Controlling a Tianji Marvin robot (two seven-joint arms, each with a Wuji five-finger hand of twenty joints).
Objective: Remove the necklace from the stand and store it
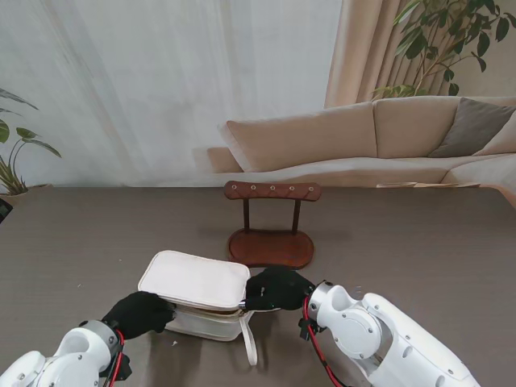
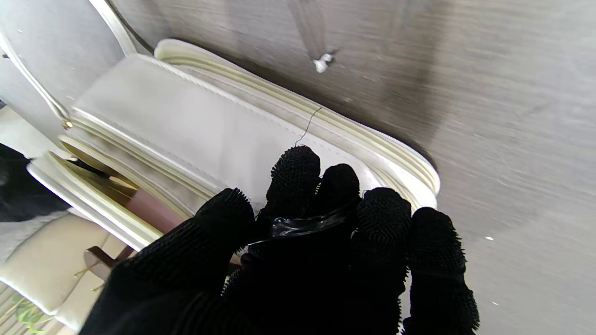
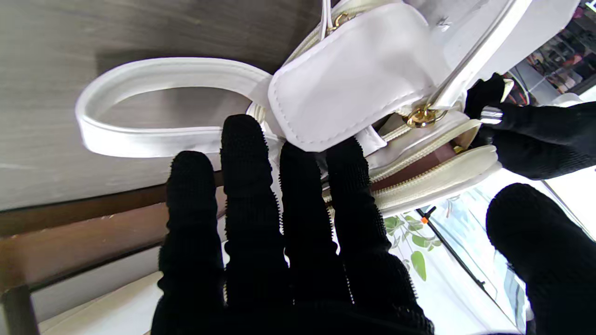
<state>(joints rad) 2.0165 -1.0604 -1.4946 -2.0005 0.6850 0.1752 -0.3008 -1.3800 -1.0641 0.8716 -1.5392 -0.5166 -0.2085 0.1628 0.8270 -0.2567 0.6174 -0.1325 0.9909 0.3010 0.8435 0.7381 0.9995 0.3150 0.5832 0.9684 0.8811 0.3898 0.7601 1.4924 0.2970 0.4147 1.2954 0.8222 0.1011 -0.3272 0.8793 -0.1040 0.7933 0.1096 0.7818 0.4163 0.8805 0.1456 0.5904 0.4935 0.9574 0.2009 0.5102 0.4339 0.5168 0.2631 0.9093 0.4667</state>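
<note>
Stand camera looks down; both wrist cameras closely share the white case.

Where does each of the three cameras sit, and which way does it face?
Stand view: above the shoulders, looking down at the table; both arms show.
Left wrist view: along the left hand toward the white case.
Right wrist view: along the right hand toward the case and its strap.
All three views share the case.

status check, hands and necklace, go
Left hand and right hand both at the white case, lid ajar. Wooden stand bare. Necklace not visible. Nothing in the way.
</note>
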